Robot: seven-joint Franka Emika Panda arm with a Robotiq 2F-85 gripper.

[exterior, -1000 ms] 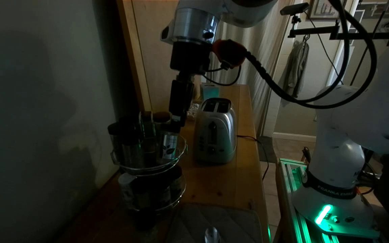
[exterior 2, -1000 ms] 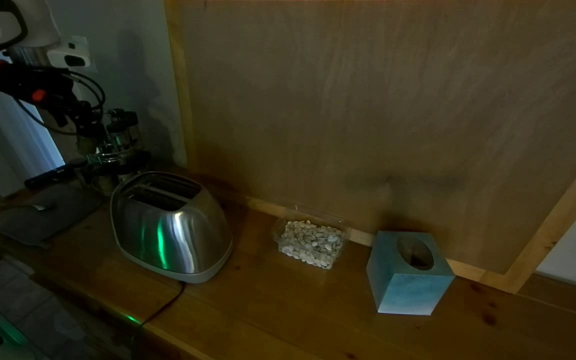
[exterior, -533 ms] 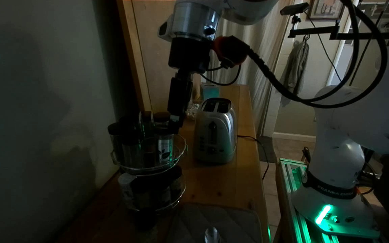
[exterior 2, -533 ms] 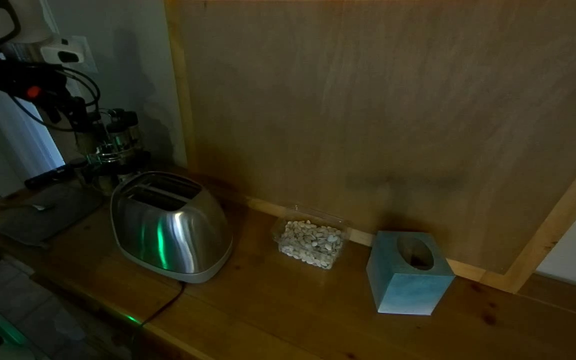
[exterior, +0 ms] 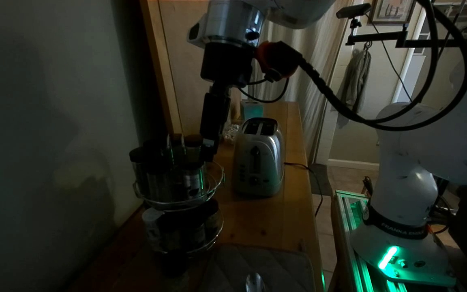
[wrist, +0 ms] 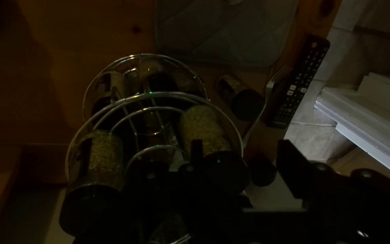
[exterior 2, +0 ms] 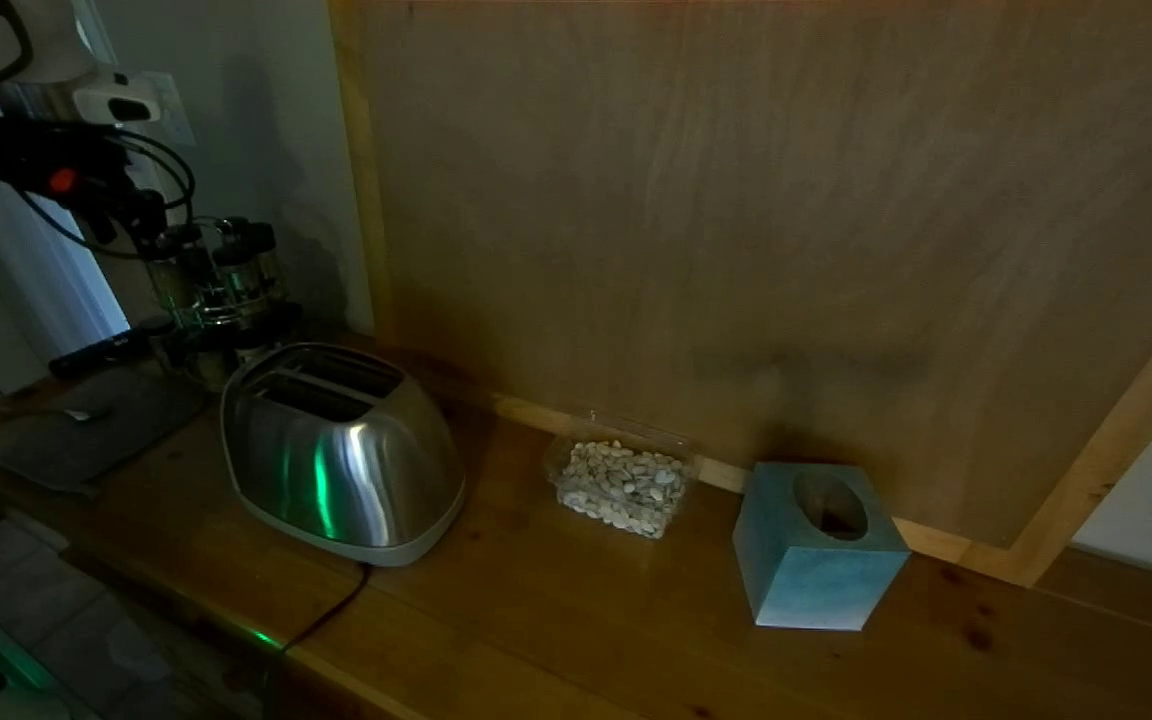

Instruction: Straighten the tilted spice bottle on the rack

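Fingers (wrist: 291, 167) spread, one overlapping the bottle (wrist: 202, 125) (contact unclear, dark). It looks roughly upright, right side of the rack (wrist: 150, 92), upper tier. Judged: straightening almost done; next, lift clear without nudging it.

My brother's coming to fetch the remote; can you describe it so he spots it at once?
In the wrist view, find the round wire rack. To its right, off the rack, is a dark-capped jar, and past that a fork. Just right of the fork's prongs lies the remote: long and black, set apart from both neighbours by its rows of small buttons.
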